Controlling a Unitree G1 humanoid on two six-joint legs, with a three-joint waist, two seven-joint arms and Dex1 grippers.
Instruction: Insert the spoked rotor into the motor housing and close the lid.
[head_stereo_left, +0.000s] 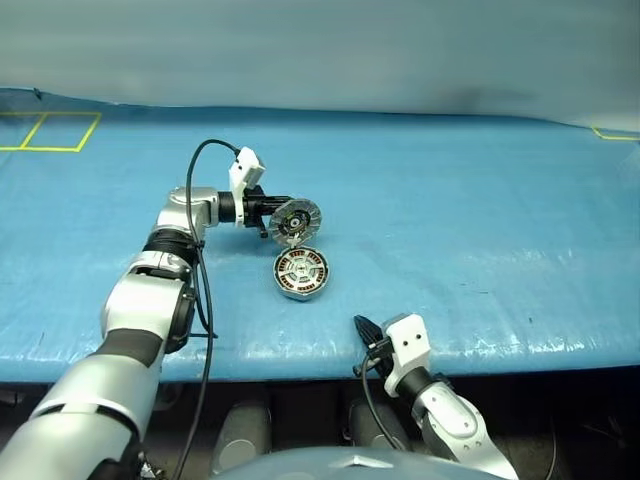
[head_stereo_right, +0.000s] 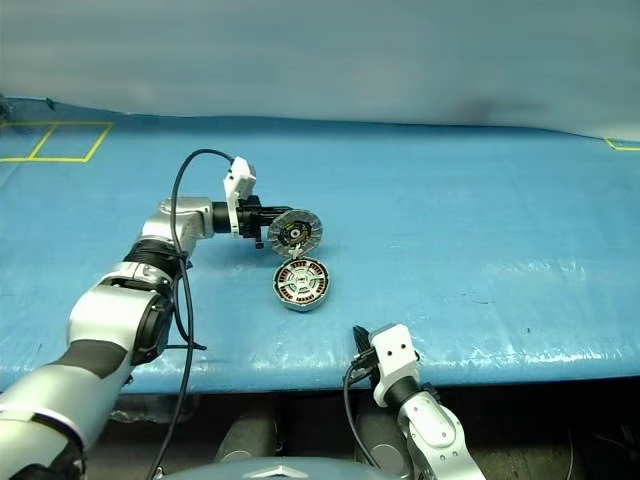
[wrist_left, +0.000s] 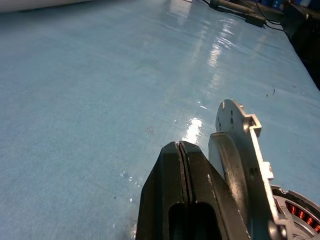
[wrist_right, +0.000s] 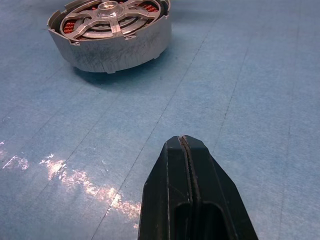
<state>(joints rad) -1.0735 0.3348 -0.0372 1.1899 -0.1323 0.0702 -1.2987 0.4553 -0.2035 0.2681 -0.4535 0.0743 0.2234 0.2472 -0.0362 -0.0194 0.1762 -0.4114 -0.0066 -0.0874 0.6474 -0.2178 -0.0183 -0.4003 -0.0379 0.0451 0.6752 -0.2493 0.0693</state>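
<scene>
The motor housing (head_stereo_left: 301, 288) is a round grey puck lying on the blue table cover. The spoked rotor (wrist_right: 107, 12) sits inside it, silver spokes over copper windings. The lid (head_stereo_left: 297, 220) stands upright on its hinge at the housing's far side, with its segmented inner face towards me. My left gripper (head_stereo_left: 270, 214) is shut with nothing in it. Its tips are right beside the lid's outer face (wrist_left: 235, 145), on the lid's left. My right gripper (head_stereo_left: 365, 328) is shut and empty near the table's front edge, well short of the housing (wrist_right: 110, 47).
The blue cover (head_stereo_left: 480, 230) spreads wide to the right of and behind the housing. Yellow tape marks lie at the far left (head_stereo_left: 50, 130) and far right (head_stereo_left: 615, 133). The front edge of the table (head_stereo_left: 520, 350) runs right under my right gripper.
</scene>
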